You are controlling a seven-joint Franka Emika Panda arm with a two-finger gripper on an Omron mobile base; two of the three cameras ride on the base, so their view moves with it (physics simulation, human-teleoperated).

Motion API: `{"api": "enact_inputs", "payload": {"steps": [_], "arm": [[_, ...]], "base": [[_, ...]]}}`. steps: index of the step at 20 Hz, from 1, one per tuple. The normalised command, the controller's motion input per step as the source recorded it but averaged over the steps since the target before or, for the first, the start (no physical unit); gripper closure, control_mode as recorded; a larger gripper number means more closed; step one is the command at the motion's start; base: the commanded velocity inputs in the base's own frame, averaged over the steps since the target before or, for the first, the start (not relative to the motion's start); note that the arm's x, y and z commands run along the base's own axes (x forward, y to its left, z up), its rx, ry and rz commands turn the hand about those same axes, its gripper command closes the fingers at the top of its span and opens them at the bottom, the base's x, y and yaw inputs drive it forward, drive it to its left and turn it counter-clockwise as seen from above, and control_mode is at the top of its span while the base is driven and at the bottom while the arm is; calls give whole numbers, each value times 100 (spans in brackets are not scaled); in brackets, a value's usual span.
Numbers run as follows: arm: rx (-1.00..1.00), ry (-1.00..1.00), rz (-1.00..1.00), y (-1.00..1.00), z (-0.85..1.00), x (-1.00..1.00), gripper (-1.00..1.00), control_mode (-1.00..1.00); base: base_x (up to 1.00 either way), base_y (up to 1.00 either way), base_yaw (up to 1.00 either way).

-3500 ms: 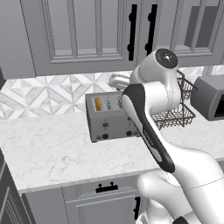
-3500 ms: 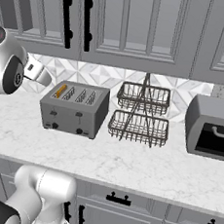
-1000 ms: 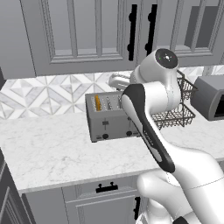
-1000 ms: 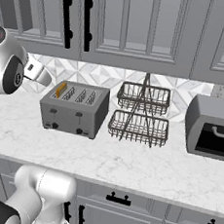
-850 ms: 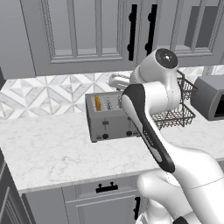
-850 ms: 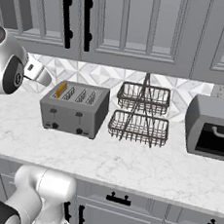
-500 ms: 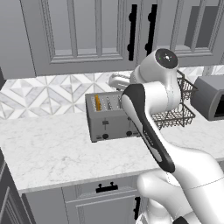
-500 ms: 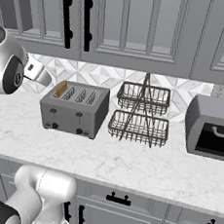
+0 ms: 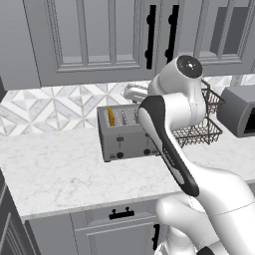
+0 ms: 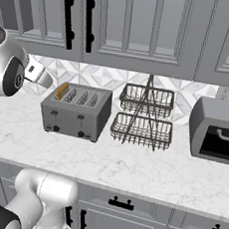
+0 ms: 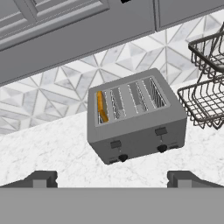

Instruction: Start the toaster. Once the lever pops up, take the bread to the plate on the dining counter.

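The grey four-slot toaster [image 11: 135, 118] [image 9: 124, 132] [image 10: 76, 111] stands on the marble worktop against the tiled backsplash. The bread [image 11: 102, 106] [image 9: 111, 117] [image 10: 62, 91] sits upright in its leftmost slot, orange edge up. The lever [image 11: 115, 144] [image 10: 54, 113], the left black tab on the front, is at the upper end of its track. My gripper [image 11: 113, 179] hovers in front of and above the toaster, open, with nothing between its fingers. The plate and the dining counter are out of view.
A two-tier wire basket [image 10: 145, 117] [image 9: 199, 119] [image 11: 205, 92] stands right of the toaster. Further right is a grey box-shaped oven [image 10: 217, 130] [image 9: 239, 109]. Grey wall cabinets [image 10: 131, 23] hang overhead. Bare worktop [image 10: 131, 163] lies in front of the toaster.
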Motion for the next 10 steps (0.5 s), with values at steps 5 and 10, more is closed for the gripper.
{"api": "enact_inputs", "payload": {"steps": [5, 10], "arm": [[0, 0, 0, 0, 0, 0, -100, -100], [0, 0, 0, 0, 0, 0, -100, -100]], "base": [[0, 0, 0], [0, 0, 0]]}}
